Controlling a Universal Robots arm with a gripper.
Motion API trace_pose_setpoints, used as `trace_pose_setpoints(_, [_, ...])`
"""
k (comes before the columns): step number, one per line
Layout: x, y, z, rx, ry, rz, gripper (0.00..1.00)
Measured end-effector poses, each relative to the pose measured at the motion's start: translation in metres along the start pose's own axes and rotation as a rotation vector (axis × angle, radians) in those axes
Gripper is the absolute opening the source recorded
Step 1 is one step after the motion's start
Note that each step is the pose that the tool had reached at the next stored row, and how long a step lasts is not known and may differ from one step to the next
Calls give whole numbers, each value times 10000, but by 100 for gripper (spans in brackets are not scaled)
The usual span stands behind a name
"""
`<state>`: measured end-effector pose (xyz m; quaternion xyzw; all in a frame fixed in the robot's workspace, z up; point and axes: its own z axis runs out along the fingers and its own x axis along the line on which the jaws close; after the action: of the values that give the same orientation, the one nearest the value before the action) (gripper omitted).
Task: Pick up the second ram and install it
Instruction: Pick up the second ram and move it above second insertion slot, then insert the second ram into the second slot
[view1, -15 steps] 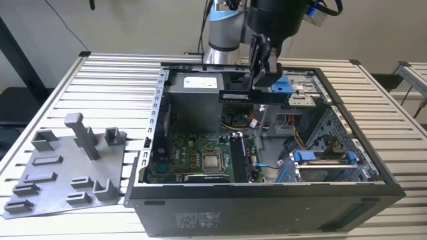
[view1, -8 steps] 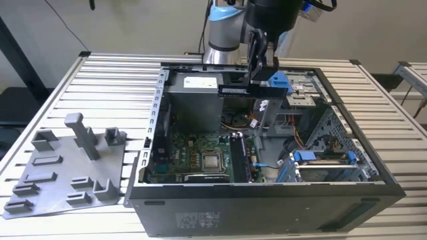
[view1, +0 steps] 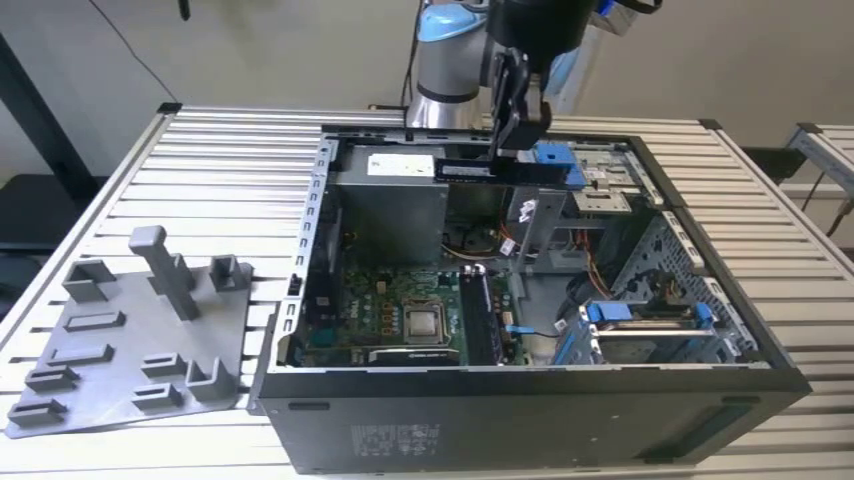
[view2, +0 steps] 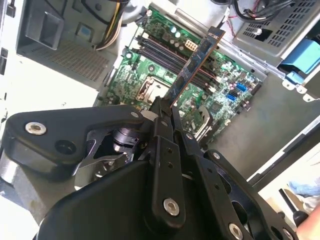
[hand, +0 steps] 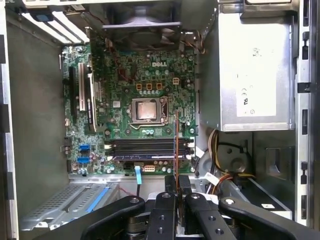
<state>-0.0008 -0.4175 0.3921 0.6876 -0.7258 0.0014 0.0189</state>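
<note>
Second ram (view1: 467, 171) is clamped between the fingers of our hand (view1: 514, 150), up in the air over the open computer case (view1: 534, 400). In the second wrist view we see it jutting past the fingertips (view2: 161, 111). Below the hand lies the motherboard (hand: 125, 75) with its memory slots (hand: 147, 147), apart from the stick. Well off to the hand's side, a gray tray (view1: 120, 350) rests on the table (view1: 227, 140).
</note>
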Motion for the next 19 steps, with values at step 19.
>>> trace_pose_setpoints(19, [-66,-21,-2,0,-1,4,14])
